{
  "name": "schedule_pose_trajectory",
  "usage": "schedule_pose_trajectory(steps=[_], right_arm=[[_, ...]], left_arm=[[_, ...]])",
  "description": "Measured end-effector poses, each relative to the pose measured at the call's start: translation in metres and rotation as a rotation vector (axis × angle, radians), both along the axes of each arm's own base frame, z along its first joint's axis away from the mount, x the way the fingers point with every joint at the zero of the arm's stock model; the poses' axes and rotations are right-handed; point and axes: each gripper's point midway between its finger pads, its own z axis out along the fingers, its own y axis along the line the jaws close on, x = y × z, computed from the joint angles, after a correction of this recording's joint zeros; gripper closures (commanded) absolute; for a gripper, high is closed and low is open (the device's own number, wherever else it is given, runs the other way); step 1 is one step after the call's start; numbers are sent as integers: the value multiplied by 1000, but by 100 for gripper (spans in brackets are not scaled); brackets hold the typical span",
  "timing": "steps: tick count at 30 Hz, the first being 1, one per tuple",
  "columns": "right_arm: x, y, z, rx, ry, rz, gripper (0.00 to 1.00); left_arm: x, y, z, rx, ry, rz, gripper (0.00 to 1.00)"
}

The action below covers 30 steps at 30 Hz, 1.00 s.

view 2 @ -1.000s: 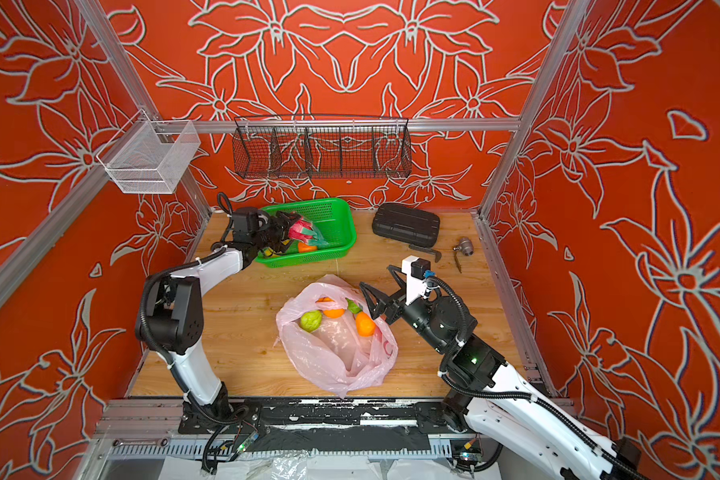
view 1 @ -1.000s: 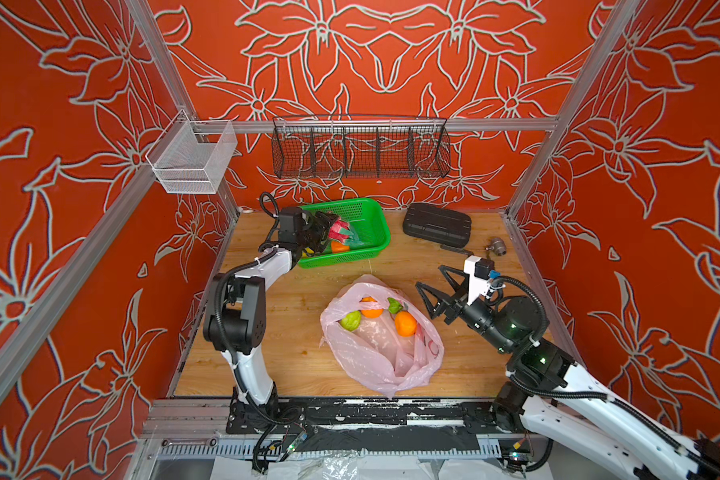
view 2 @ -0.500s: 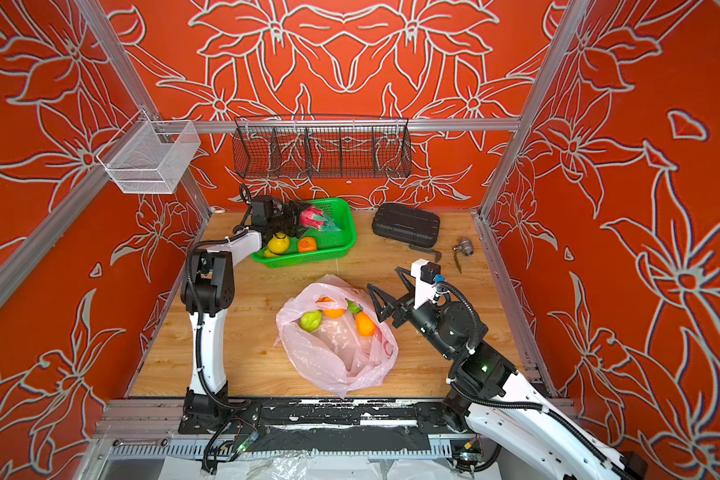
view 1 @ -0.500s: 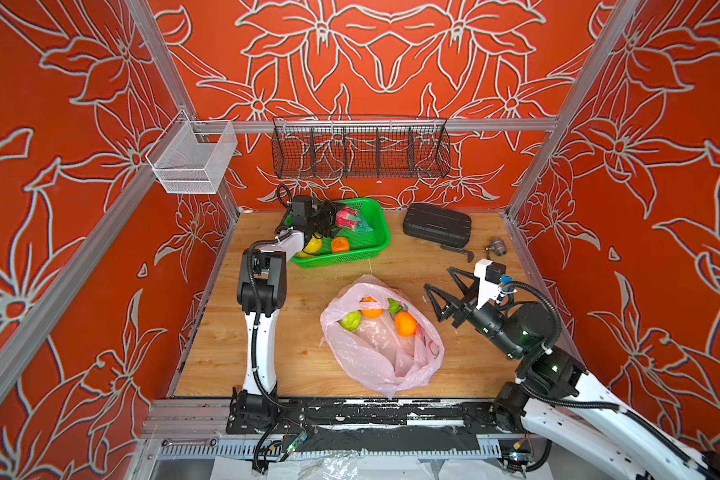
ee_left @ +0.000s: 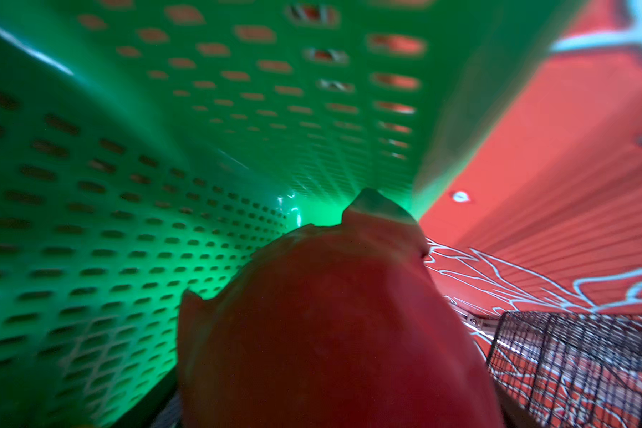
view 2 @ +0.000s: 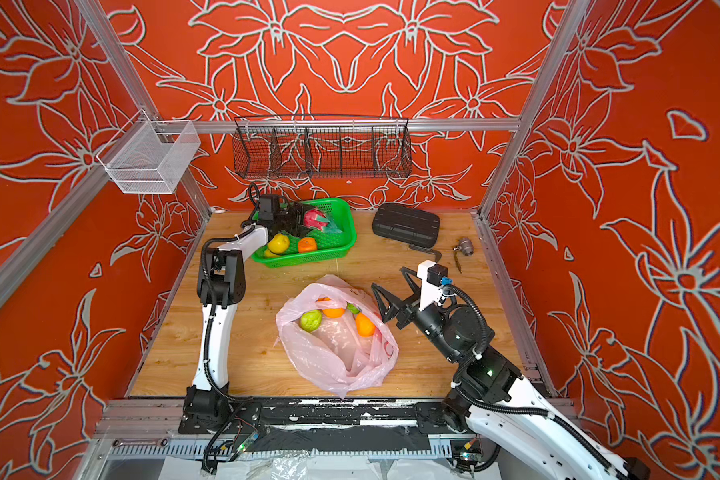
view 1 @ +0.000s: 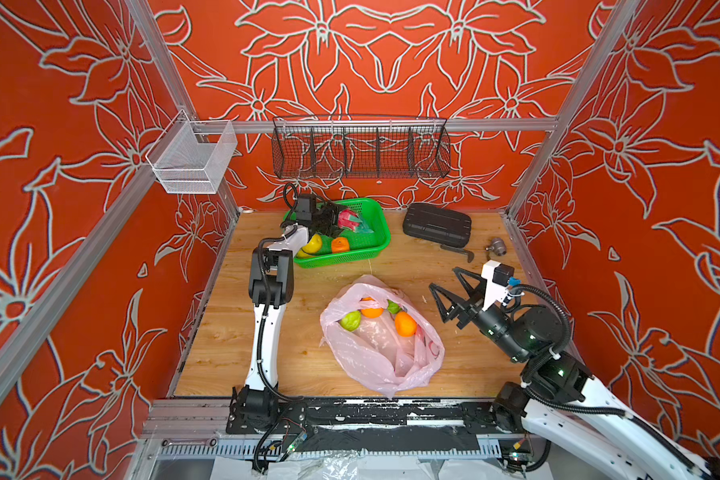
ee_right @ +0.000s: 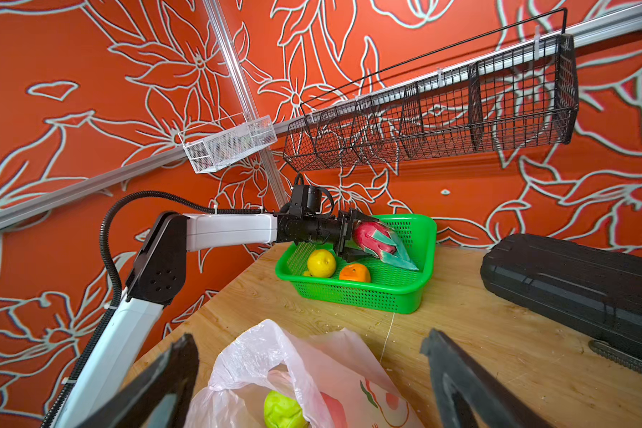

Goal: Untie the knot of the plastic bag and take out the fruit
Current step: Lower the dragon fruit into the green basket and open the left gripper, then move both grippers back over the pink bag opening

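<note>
The left fingers [ee_right: 349,255] grip the dragon fruit [ee_right: 377,239] in the green basket [ee_right: 356,294]; right fingers [ee_right: 456,378] stand wide open beside the plastic bag [view 1: 375,353]

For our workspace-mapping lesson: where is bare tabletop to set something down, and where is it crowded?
Bare wood: between left arm and plastic bag; also between bag, green basket and black case. Crowded: inside the basket, where the left claw grips the dragon fruit.

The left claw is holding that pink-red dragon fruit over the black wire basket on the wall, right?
Not quite. The left gripper holds the pink-red dragon fruit with green tips over the green perforated plastic basket, not the black wire basket; the right wrist view shows it.
</note>
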Motion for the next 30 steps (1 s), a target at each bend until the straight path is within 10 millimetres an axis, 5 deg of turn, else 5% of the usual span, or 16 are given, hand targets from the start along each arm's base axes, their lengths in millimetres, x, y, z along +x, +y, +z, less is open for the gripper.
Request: schedule_pose_trajectory(steps=[7, 19, 23, 30], right_arm=[[0, 0, 0, 1, -1, 0, 3], [0, 0, 0, 1, -1, 0, 3], [0, 0, 0, 1, -1, 0, 3], [0, 0, 0, 4, 2, 1, 3]], left_arm=[[-2, 1, -5, 17, 28, -3, 2], [-20, 5, 7, 57, 22, -5, 2], [-33, 8, 34, 75, -19, 2, 2], [-67, 13, 117, 97, -187, 23, 2]])
